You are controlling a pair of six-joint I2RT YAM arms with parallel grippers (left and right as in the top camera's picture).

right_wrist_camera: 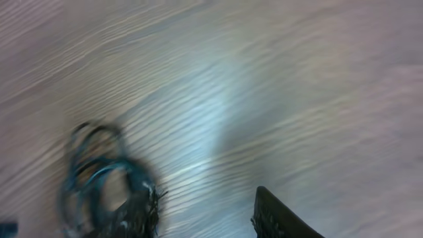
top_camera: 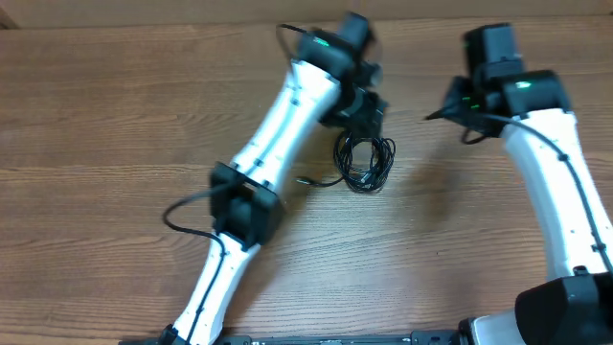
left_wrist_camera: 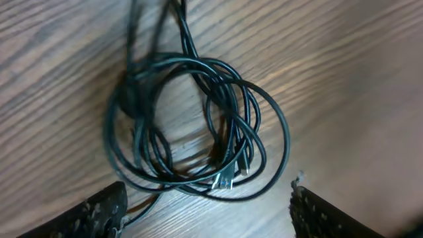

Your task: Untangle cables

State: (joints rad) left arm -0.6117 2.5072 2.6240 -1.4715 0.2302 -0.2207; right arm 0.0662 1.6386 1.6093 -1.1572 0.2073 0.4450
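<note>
The cables (top_camera: pixel 364 163) are a tangled coil of thin black cords on the wooden table, with one loose end trailing left. In the left wrist view the coil (left_wrist_camera: pixel 198 125) fills the centre, and its silver-tipped plugs (left_wrist_camera: pixel 228 180) lie at the near side. My left gripper (top_camera: pixel 364 120) hovers just behind the coil, open and empty (left_wrist_camera: pixel 205 211). My right gripper (top_camera: pixel 448 110) is to the right of the coil, apart from it. It is open and empty (right_wrist_camera: pixel 208 215), and the blurred coil (right_wrist_camera: pixel 99 178) shows at the lower left of its view.
The wooden table (top_camera: pixel 115 144) spreads to the left and in front of the coil. The left arm (top_camera: pixel 278 144) slants from the bottom left to the coil. The right arm (top_camera: pixel 560 182) runs along the right side.
</note>
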